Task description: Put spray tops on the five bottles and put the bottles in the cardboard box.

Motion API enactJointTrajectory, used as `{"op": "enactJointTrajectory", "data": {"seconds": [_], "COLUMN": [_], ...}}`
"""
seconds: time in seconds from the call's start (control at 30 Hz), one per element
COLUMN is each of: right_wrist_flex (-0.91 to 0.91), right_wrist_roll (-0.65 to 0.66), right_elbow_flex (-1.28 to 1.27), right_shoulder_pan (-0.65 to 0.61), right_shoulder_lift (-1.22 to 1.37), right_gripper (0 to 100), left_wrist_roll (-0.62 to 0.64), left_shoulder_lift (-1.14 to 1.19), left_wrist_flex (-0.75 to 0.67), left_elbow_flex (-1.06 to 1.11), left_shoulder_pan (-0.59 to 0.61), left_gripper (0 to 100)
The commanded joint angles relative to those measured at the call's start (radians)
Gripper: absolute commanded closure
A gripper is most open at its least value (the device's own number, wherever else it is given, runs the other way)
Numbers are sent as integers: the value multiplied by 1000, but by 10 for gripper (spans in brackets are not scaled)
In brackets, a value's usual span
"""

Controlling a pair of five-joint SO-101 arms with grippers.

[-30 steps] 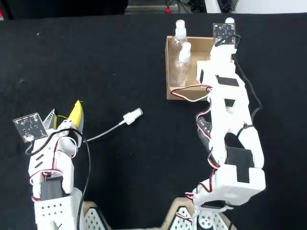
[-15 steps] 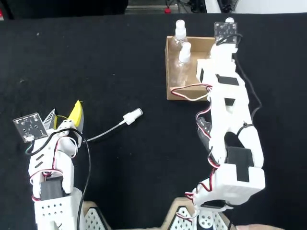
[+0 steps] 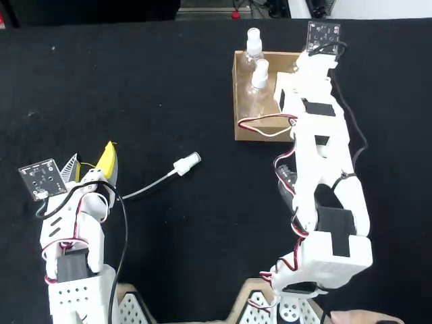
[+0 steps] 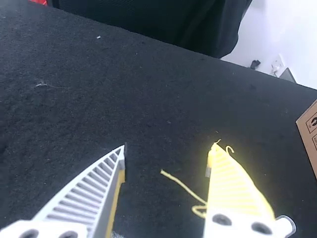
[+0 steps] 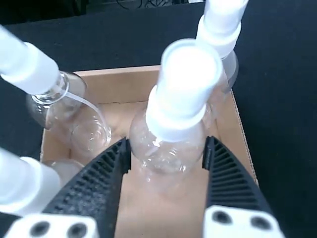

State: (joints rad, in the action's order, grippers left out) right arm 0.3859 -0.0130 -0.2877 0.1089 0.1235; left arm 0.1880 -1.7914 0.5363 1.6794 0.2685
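Just inside the small-printed cardboard box [image 4: 308,131], right gripper [image 5: 166,145] clasps bottle [image 5: 174,114]

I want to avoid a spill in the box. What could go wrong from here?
The right gripper holds a bottle in the box, close to a neighbour bottle; letting go or pulling out may tip either. A spray top lies loose on the table, so one bottle may end up uncapped.

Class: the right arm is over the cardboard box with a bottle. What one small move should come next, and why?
Probably open the right gripper to let go. Its jaws clasp a bottle with its spray top on, already down inside the cardboard box beside other bottles.
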Motion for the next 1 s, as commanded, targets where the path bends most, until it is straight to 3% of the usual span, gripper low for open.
{"op": "enactJointTrajectory", "data": {"seconds": [0.0,0.97], "right_wrist_flex": [-74,-149], "right_wrist_roll": [-11,-11], "right_elbow_flex": [64,87], "right_shoulder_pan": [-17,-48], "right_shoulder_lift": [-7,87], "right_gripper": [811,811], "left_wrist_roll": [-12,-12], "left_shoulder_lift": [5,5], "left_wrist_flex": [0,0], "left_elbow_flex": [22,22], "left_shoulder_pan": [-13,-13], "left_gripper": [744,744]}}
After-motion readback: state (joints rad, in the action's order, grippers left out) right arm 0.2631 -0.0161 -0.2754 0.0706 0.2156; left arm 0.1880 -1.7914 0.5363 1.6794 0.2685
